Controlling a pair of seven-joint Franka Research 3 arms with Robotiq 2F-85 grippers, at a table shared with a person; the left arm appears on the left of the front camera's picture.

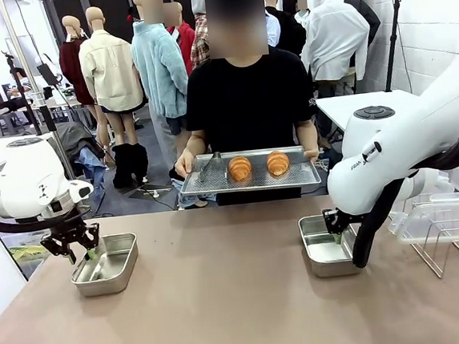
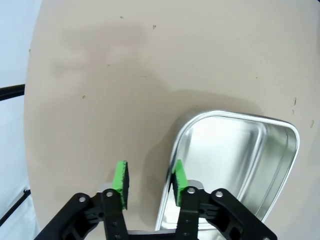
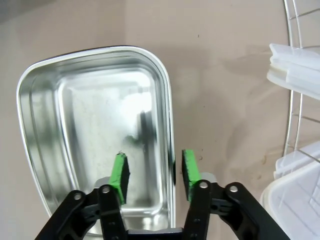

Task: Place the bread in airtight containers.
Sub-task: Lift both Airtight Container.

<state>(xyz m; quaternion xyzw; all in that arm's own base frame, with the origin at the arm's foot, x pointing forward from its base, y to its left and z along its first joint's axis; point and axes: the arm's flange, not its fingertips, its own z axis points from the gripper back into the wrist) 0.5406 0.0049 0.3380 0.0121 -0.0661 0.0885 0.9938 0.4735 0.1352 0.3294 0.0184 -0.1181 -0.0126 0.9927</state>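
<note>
So, the croissants (image 1: 240, 169) are well apart from both hands. They sit side by side on the tray (image 1: 302, 174) that the person holds up at the far side of the desk (image 1: 225, 301).

The left hand (image 2: 149, 182) is down at the left tin (image 2: 235, 150), roughly half open and straddling its rim. One pad (image 2: 120, 182) hangs outside over the desk and the other sits just inside. It's not clamped, since you can see a gap on the outer side.

It's the same deal with the right hand (image 3: 152, 175) on the right tin (image 3: 75, 125). It's about half open, with one pad inside, one outside and the rim between them, not pinched.

Clear lids (image 3: 295, 70) sit in the wire rack (image 1: 449, 245) just beside the right tin.
</note>
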